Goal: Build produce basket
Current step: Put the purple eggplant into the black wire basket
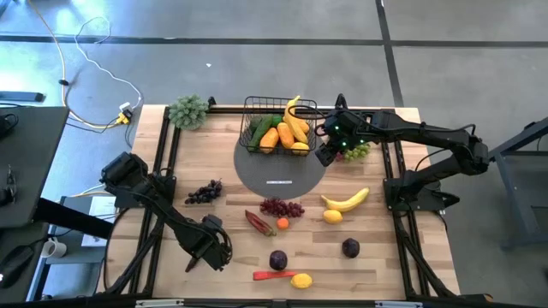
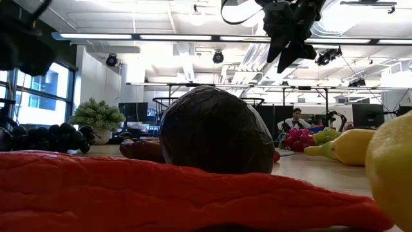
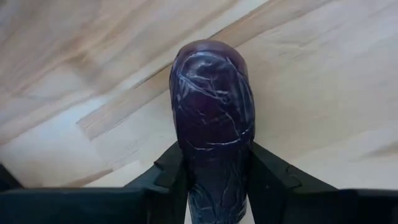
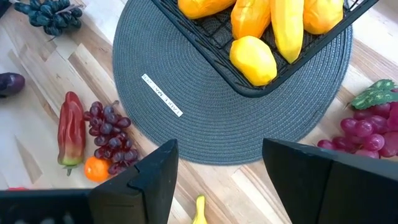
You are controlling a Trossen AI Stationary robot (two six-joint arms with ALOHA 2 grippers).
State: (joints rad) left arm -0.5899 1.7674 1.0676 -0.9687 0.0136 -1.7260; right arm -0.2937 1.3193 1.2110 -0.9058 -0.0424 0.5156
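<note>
At the front-left of the wooden table [image 1: 360, 265], the left gripper [image 1: 210, 250] is low over the boards; its own wrist view shows what it carries, a dark purple eggplant [image 3: 212, 118] pinched between the two fingers [image 3: 273, 177]. From overhead that eggplant is partly hidden by the arm. The right gripper [image 1: 330, 147] hangs above the right edge of the grey round mat [image 1: 282, 180], its jaws half open with nothing between them, as its wrist view shows. The black wire basket [image 1: 253, 115] sits on the mat's far side, holding a cucumber [image 1: 259, 130], orange and yellow pieces, and a banana [image 1: 296, 118]. Another banana [image 1: 347, 201], red grapes [image 1: 282, 207], dark grapes [image 1: 203, 192], a lemon [image 1: 301, 280] and a plum [image 1: 278, 259] lie loose on the boards. The low view adds a red chilli [image 2: 161, 193] right against the lens.
</note>
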